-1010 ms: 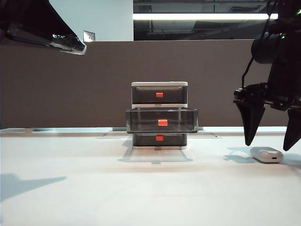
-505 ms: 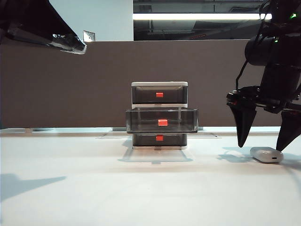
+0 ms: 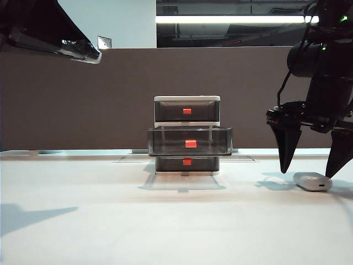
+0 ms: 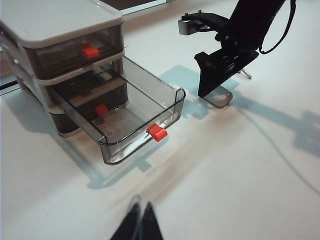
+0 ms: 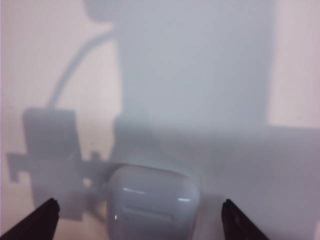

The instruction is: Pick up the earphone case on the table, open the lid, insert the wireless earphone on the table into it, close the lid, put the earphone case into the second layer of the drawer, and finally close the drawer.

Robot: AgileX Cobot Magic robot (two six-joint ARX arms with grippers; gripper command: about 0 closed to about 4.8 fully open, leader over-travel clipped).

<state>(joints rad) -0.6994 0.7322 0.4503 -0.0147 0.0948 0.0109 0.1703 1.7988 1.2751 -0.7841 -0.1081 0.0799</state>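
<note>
No text, label, brand, number or sign can be read on anything here.

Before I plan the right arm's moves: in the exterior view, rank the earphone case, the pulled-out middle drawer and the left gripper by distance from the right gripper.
1. The earphone case, on the table just below the open right gripper.
2. The middle drawer, at centre, pulled out.
3. The left gripper, shut, raised at far upper left.

white earphone case [image 3: 313, 181], lid shut, on table [image 3: 165, 221]
</note>
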